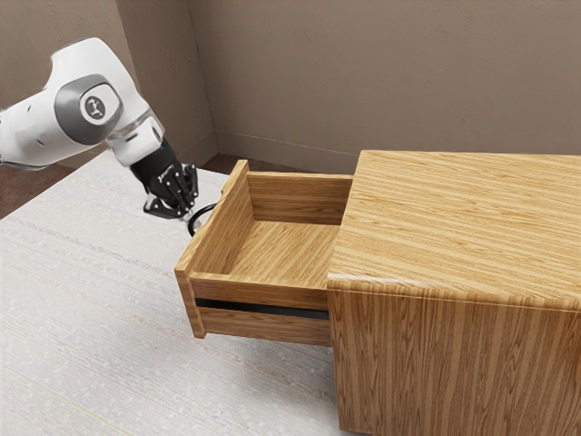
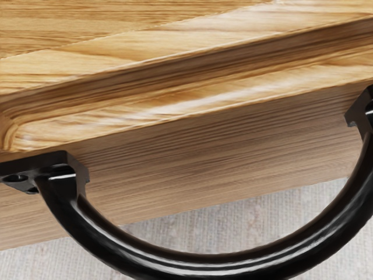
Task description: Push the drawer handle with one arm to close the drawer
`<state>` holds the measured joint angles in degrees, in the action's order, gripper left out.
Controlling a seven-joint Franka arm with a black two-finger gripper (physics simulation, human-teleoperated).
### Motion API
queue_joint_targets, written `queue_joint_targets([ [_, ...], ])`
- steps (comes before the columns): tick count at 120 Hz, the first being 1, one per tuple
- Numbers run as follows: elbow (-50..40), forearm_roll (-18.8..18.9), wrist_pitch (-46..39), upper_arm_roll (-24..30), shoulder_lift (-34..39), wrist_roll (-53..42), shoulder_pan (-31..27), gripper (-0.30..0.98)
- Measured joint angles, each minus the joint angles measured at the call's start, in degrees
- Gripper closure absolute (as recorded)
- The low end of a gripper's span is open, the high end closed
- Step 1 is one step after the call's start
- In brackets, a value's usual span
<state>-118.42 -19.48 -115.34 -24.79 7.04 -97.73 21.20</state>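
My black gripper (image 1: 188,216) is at the front of the pulled-out drawer (image 1: 259,289), right by its curved black handle (image 1: 201,212). Whether it touches the handle is unclear, and its opening cannot be made out. The drawer stands well out of the wooden cabinet (image 1: 454,218), with its bare inside showing. Seen from my hand, the handle (image 2: 204,265) bows outward from two mounts on the wooden drawer front (image 2: 215,143), close beneath the camera.
A pale, streaked surface (image 1: 91,291) extends below and around the drawer toward the exterior view's left. Brown walls (image 1: 390,73) rise behind the cabinet. The white arm (image 1: 91,100) comes in from the exterior view's upper left.
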Motion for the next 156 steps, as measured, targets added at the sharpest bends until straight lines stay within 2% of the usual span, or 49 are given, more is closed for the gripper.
queue_joint_targets([
  [68, -0.20, -0.71, 0.24, 1.57, 1.42, 5.96, 2.46, 0.78],
  [156, 10.27, -3.60, -0.29, 1.86, -9.24, 9.61, 7.63, 0.79],
])
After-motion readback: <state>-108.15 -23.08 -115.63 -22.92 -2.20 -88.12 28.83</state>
